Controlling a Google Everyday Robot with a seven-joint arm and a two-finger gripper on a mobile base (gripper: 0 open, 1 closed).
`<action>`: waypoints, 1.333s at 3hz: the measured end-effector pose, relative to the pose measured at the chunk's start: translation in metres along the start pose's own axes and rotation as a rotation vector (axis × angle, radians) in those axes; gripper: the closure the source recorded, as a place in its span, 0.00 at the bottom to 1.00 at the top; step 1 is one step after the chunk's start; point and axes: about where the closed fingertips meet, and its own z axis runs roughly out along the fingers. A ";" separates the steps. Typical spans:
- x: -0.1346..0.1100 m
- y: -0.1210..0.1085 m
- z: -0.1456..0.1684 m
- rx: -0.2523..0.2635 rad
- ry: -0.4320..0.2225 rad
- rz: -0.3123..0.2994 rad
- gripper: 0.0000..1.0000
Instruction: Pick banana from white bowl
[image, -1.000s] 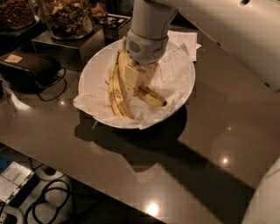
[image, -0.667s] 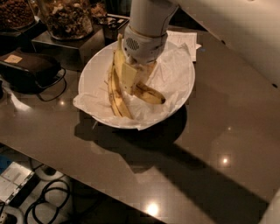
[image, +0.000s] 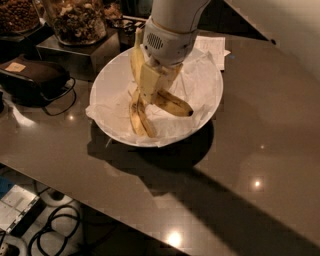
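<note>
The white bowl, lined with crinkled white paper, sits on the dark table. In it, the banana with a darkened tip points right. The more curved, speckled banana lies to its left, and a yellow length runs up along the gripper's left side. My gripper reaches down into the middle of the bowl. Its fingers hold the dark-tipped banana around its middle. The arm hides the contact.
Glass jars of snacks stand on a metal base behind the bowl at the left. A black device with a cable lies left of the bowl. Paper lies behind the bowl. The table's front edge runs diagonally, with cables on the floor.
The gripper has risen a little, lifting the dark-tipped banana. The other banana has shifted slightly.
</note>
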 end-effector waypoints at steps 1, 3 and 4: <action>-0.003 0.012 -0.007 0.003 -0.020 -0.023 1.00; -0.017 0.077 -0.014 -0.034 -0.019 -0.119 1.00; -0.028 0.104 -0.011 -0.051 -0.004 -0.175 1.00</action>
